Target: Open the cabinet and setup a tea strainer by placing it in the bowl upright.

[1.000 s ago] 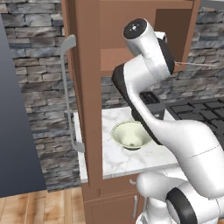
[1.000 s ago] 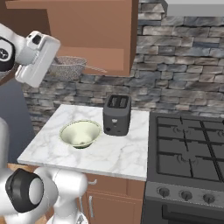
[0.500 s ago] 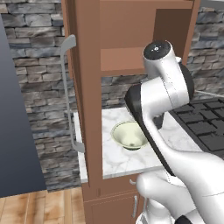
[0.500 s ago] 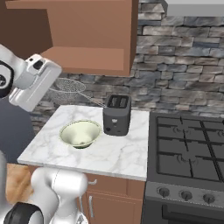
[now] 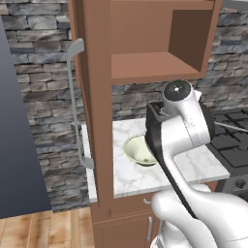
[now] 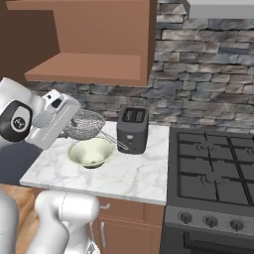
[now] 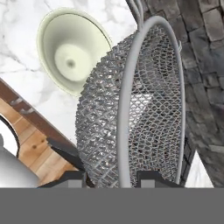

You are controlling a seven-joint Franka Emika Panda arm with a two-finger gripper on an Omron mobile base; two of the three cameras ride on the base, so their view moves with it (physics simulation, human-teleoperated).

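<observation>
The cabinet (image 5: 92,97) stands open, its door swung out to the left with the silver bar handle (image 5: 72,101) facing me, and its shelf (image 6: 89,69) is bare. My gripper (image 6: 68,127) is shut on the rim of the tea strainer (image 6: 85,124), a grey mesh cup hanging just above the bowl (image 6: 91,151). Its thin handle (image 6: 115,140) slants toward the toaster. In the hand view the mesh of the tea strainer (image 7: 131,109) rises between my fingertips (image 7: 70,177), with the bowl (image 7: 72,50) beyond it. The bowl (image 5: 138,150) sits on the marble counter, partly behind my arm.
A dark toaster (image 6: 132,130) stands just right of the bowl against the stone wall. A black gas stove (image 6: 213,168) adjoins the marble counter (image 6: 124,176) on the right. The open door (image 5: 92,145) overhangs the counter's left end.
The arm has come down from in front of the cabinet shelf, carrying the tea strainer from shelf height to just over the bowl. The grip is unchanged.
</observation>
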